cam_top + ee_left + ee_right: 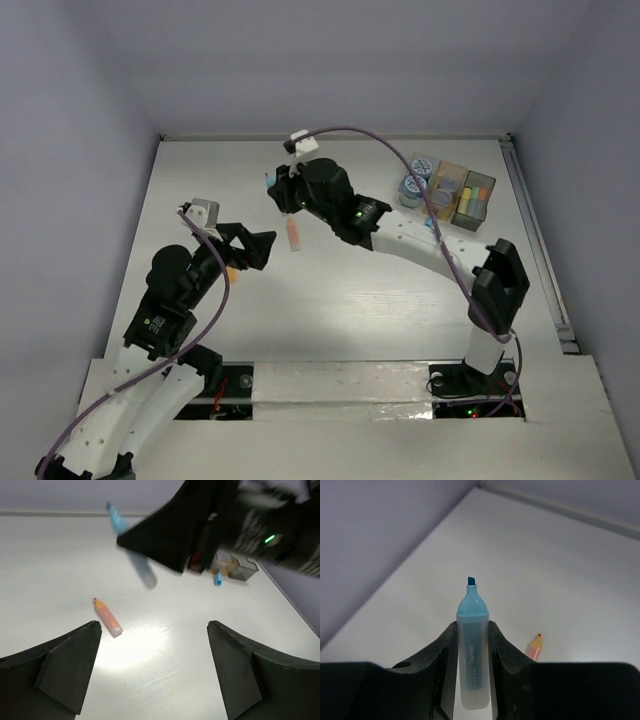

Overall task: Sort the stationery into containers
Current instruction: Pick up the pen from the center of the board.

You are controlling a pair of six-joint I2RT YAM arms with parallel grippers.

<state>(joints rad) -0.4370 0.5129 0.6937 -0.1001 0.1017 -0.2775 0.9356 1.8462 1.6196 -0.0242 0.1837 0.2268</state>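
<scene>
Currently logged: blue marker (473,655), pinched between my right gripper's (472,629) closed jaws, tip pointing outward, off the table. Containers (462,193) lie well to its right. Orange marker (107,617) lies flat and diagonal, ahead of my spread left gripper (154,630); left arm nearer.

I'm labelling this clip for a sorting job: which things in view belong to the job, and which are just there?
Job: blue highlighter in the right gripper, orange highlighter on the table, patterned rolls, amber box, grey box holding markers.
Not the job: purple cables, rail along the table's right edge.
</scene>
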